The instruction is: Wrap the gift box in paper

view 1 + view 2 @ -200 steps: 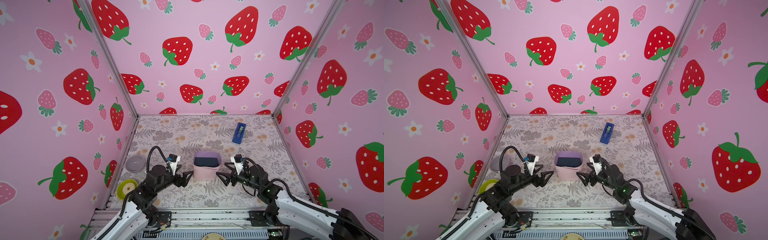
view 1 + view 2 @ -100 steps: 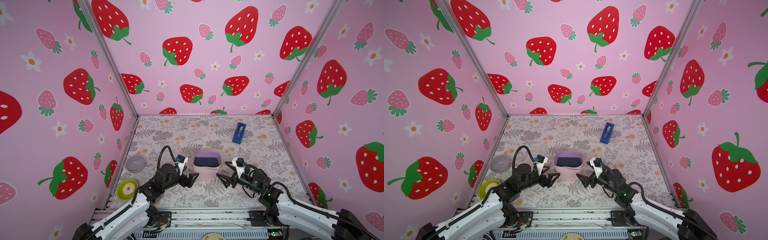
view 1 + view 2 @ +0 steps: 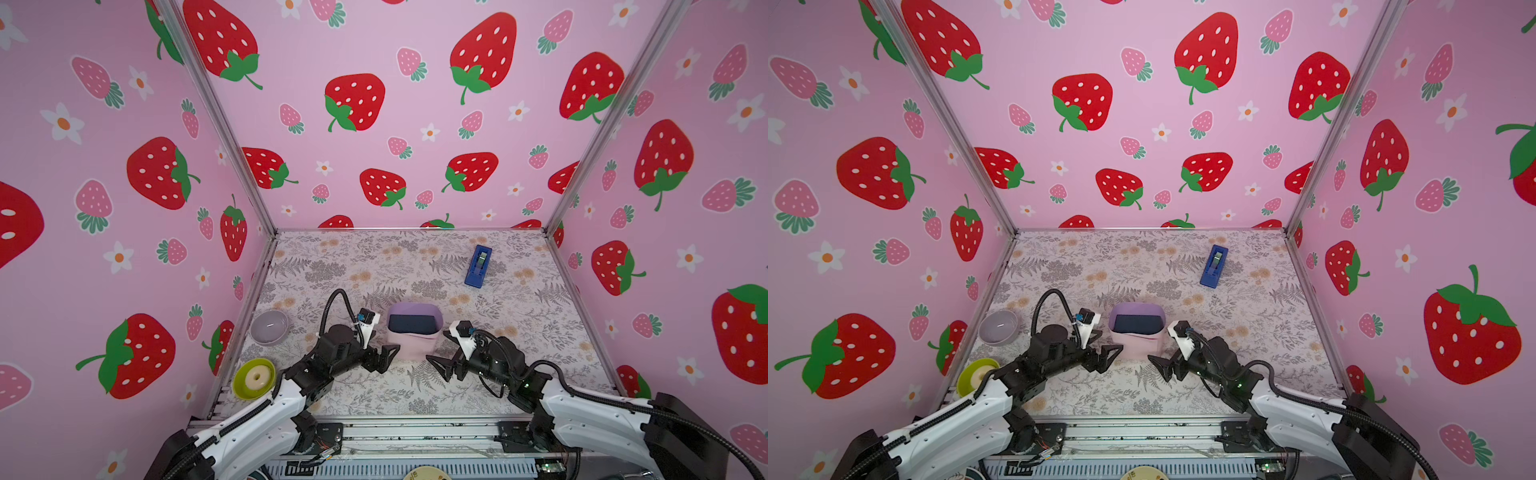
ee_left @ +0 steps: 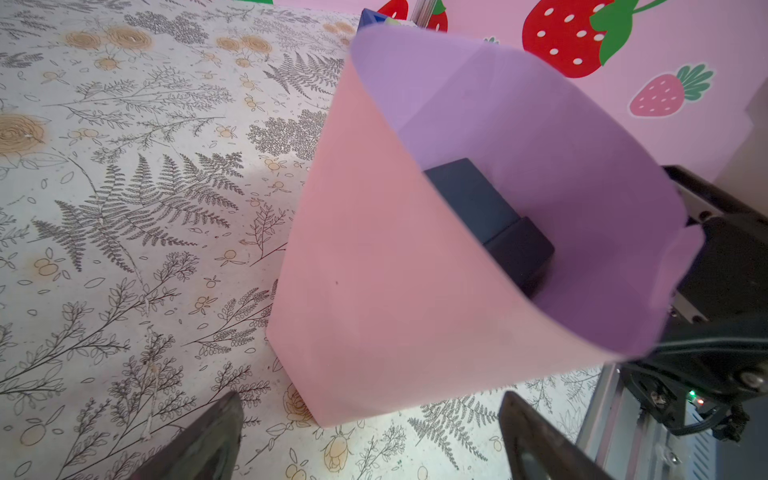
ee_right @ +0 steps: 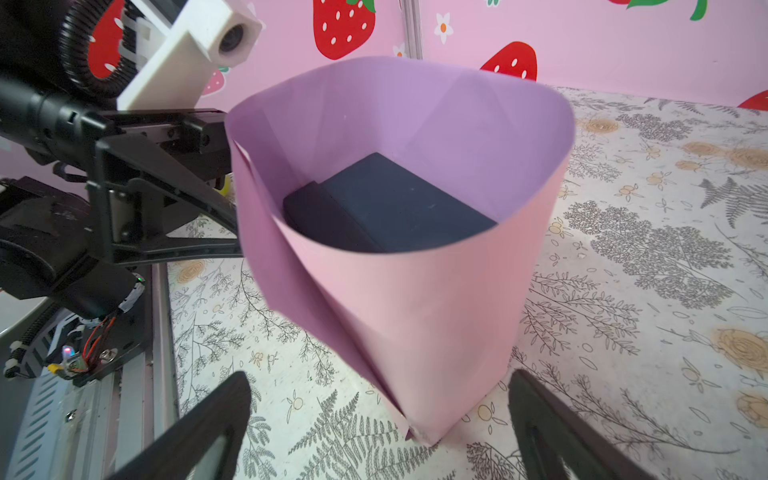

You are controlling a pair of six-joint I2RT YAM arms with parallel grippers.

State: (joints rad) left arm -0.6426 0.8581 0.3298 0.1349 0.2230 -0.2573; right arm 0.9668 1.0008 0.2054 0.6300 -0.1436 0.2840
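The paper (image 3: 411,348) (image 3: 1137,348) stands near the table's front as an upright loop, pale pink outside and lilac inside. The black gift box (image 3: 415,323) (image 3: 1138,324) lies inside it, its top showing over the rim. My left gripper (image 3: 384,360) (image 3: 1111,359) is open just left of the loop's front corner, not touching it. My right gripper (image 3: 436,368) (image 3: 1158,365) is open just right of it. The left wrist view shows the paper (image 4: 395,270) and box (image 4: 490,216) beyond the open left gripper (image 4: 370,432). The right wrist view shows the paper (image 5: 436,311), the box (image 5: 386,208) and the open right gripper (image 5: 382,415).
A blue tape dispenser (image 3: 478,266) (image 3: 1214,266) lies at the back right. A grey bowl (image 3: 269,327) and a green dish with a white ring (image 3: 254,378) sit by the left wall. A metal rail (image 3: 415,432) runs along the front edge.
The left arm has swung in from the left, bringing its open gripper close to the paper. The right gripper has shifted slightly toward the front. The paper and box have not moved.
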